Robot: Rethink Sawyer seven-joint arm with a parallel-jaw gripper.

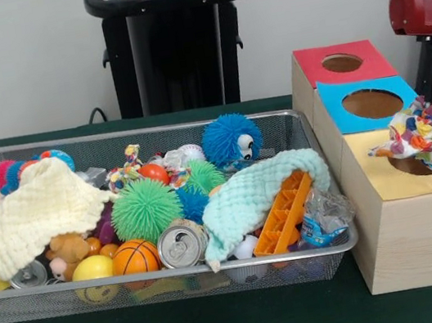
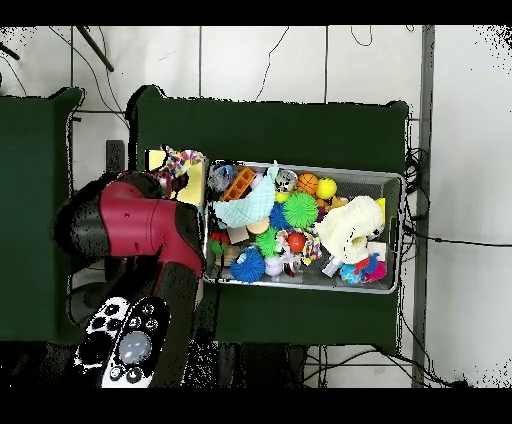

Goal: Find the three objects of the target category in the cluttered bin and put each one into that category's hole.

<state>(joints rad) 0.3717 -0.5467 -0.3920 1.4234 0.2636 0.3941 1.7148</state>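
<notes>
Now a multicoloured patterned cloth (image 1: pixel 425 136) is above the yellow-topped hole of the wooden box (image 1: pixel 416 240), not yet in it. My gripper is hidden, so I cannot tell its state. I judge the cream knitted cloth (image 1: pixel 37 209) and the mint knitted cloth (image 1: pixel 250 193) in the wire mesh bin (image 1: pixel 178 280) are left.

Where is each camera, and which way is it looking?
Front view: sits low across the table, facing the robot's black pedestal; it sees the wire bin of toys and the wooden box. Only a red bit of arm shows at the right edge.
Overhead view: hangs above, looking straight down; the red arm fills the lower left.
Both show the bin, the cream cloth, the mint cloth, and the patterned cloth at the box's yellow hole.
</notes>
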